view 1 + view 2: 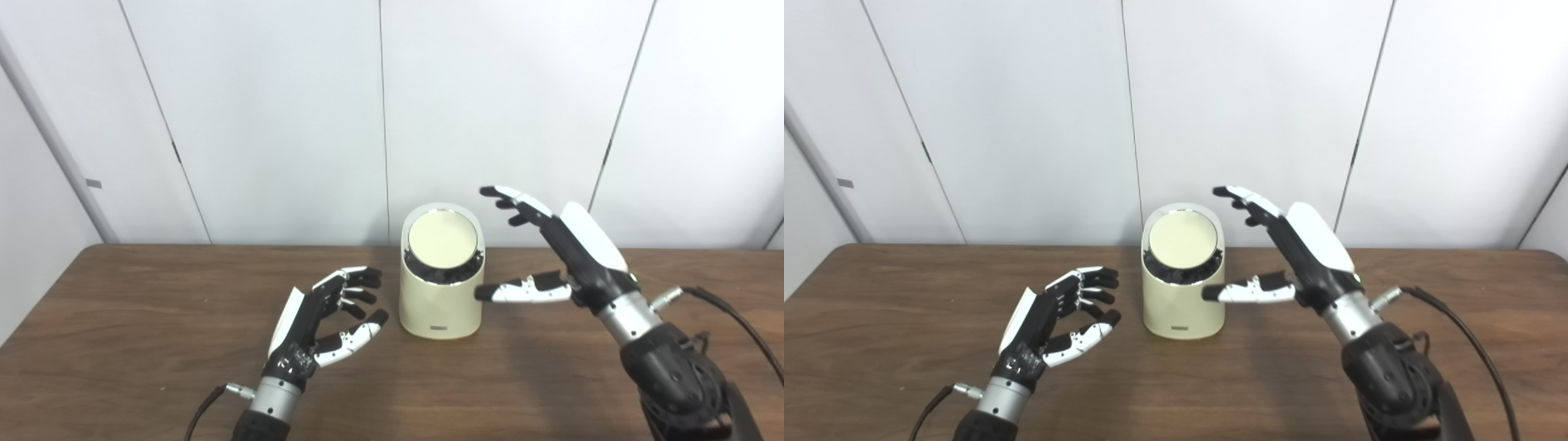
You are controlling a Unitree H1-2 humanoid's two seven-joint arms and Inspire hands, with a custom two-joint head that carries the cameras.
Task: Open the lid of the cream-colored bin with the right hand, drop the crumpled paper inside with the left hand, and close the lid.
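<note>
The cream-colored bin (pixel 439 306) stands upright at the middle of the table, its round lid (pixel 442 240) lying in the slanted top with a dark gap along its lower edge. My right hand (pixel 563 251) hovers just right of the bin, open, fingers stretched up past the lid's right rim and the thumb pointing at the bin's side, close to it. On the other side my left hand (pixel 324 318) is low over the table, open with loosely curled fingers and nothing in it. No crumpled paper shows in either view.
The brown wooden table (pixel 122 318) runs back to a white panelled wall right behind the bin. A black cable (pixel 729 312) loops off my right wrist over the table's right side. Another cable leaves the left wrist at the bottom edge.
</note>
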